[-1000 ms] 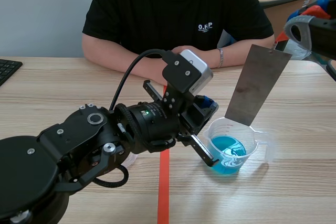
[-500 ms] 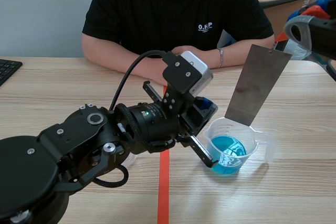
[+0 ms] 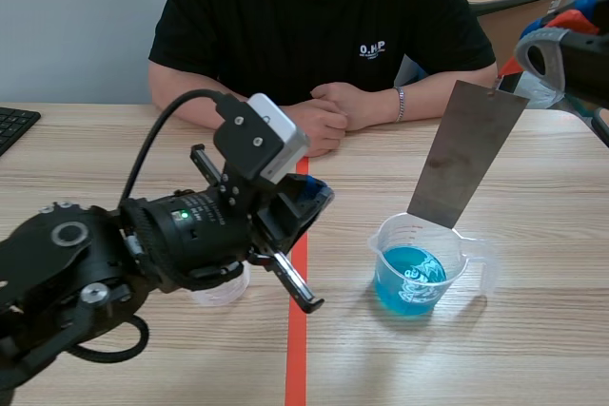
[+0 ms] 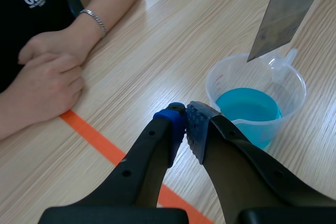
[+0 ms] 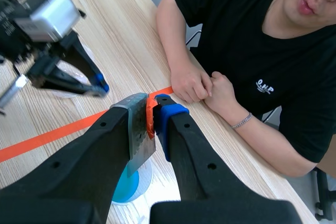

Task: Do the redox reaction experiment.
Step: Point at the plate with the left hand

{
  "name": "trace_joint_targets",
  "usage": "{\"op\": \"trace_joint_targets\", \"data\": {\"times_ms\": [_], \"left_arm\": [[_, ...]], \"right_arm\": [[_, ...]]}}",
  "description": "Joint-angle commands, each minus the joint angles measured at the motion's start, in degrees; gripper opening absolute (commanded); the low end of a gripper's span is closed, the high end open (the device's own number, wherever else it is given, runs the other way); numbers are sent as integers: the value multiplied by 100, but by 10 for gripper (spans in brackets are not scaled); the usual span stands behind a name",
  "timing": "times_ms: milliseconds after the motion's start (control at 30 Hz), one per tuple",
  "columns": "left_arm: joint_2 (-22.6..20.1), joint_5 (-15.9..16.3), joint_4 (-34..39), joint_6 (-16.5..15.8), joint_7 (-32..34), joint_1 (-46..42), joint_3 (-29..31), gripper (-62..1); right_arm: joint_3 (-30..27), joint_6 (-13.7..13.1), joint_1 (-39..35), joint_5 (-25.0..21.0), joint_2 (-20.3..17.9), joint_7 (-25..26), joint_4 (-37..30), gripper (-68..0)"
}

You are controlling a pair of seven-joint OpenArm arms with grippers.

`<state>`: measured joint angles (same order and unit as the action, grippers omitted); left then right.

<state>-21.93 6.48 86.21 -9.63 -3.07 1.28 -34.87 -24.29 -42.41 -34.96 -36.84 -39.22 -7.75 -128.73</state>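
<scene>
The metal plate [image 3: 466,154] is a flat, dull grey rectangle with darker smudges on its face. It hangs over the beaker [image 3: 392,235]. Its long axis stands steep and leans away from the beaker, so the top end lies up and to the right. The lower edge is at the beaker's far rim, above the blue liquid [image 3: 409,282] and not in it. The right gripper [image 5: 149,111] is clenched on an orange strip that the plate hangs from, showing between the plate and the blue pad. The beaker is clear plastic with a spout and is partly filled.

Left of the beaker, the left gripper [image 4: 186,129] is low over the orange tape line [image 3: 297,339]. Its fingers are closed together on nothing. A clear cup [image 3: 224,287] sits beyond the tape line, half hidden under that arm. Behind the beaker a person's hands [image 3: 328,116] rest clasped on the table [image 3: 533,349]. A keyboard [image 3: 14,125] lies at the table's far left edge.
</scene>
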Motion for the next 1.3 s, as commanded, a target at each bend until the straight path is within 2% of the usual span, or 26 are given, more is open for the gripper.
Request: {"op": "trace_joint_targets", "data": {"times_ms": [0, 267, 367, 467, 667, 833, 967, 1267], "left_arm": [[-205, 31, 297, 55, 48, -223, 177, -560], [-1388, 28, 1342, 173, 44, -1762, 1346, -560], [-1687, 28, 1517, 431, 63, -2511, 1939, -560], [-1812, 31, 1545, 686, 92, -3279, 2562, -560], [-1773, 31, 1545, 1209, 356, -4784, 3654, -561], [-1388, 33, 1543, 1362, 415, -5713, 4284, -560], [-1003, 33, 1543, 1368, 380, -6144, 4465, -560], [-181, 33, 1541, 1440, 155, -6614, 4463, -560]], "right_arm": [[-13, -31, 83, -44, -44, 68, 7, -660], [-13, -31, 83, -44, -44, 87, 7, -660], [-13, -31, 83, -44, -44, 87, 7, -660], [-13, -31, 83, -44, -44, 90, 7, -660], [-4, -31, 83, -42, -46, 111, 7, -660], [70, -31, 83, 61, -46, 240, 109, -660], [157, -31, 83, 219, -46, 424, 232, -660], [404, -31, 160, 671, -46, 767, 422, -660]]}}
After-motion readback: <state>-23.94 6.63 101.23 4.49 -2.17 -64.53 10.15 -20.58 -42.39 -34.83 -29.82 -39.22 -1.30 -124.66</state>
